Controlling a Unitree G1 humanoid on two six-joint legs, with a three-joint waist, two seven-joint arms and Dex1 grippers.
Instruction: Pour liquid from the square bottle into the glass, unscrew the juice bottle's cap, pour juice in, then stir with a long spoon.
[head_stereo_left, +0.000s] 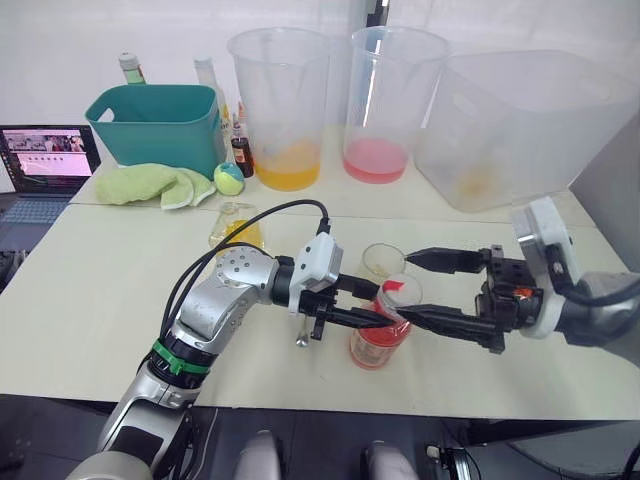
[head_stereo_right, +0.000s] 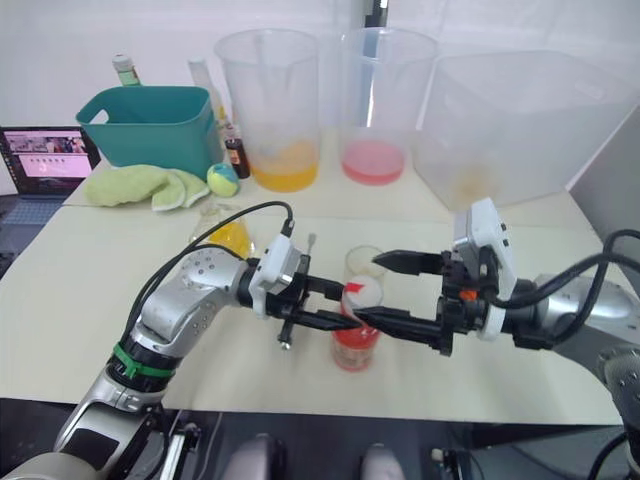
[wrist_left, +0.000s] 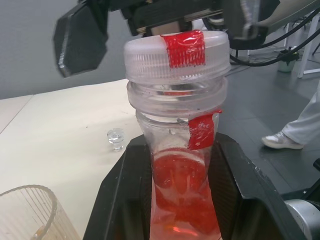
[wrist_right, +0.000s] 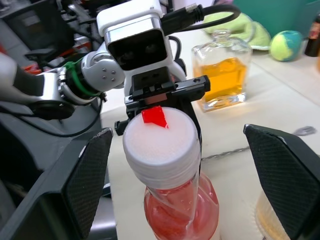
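juice bottle (head_stereo_left: 380, 335) upright at lower centre of the table (head_stereo_left: 90, 300), white cap (wrist_right: 159, 145) on. clamped at the waist by left gripper (wrist_left: 182, 200). right gripper (wrist_right: 180, 165) spread wide either side of the cap, untouching. behind: glass (head_stereo_left: 382, 261), square bottle (wrist_right: 222, 75). stopper (wrist_left: 115, 138) visible from the left wrist.

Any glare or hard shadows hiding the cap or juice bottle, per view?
Left eye view: only soft shadows on the table, no glare on the cap. Left wrist view: small highlights on the juice bottle, the cap's red mark readable. Right wrist view: cap top bright, its texture visible.
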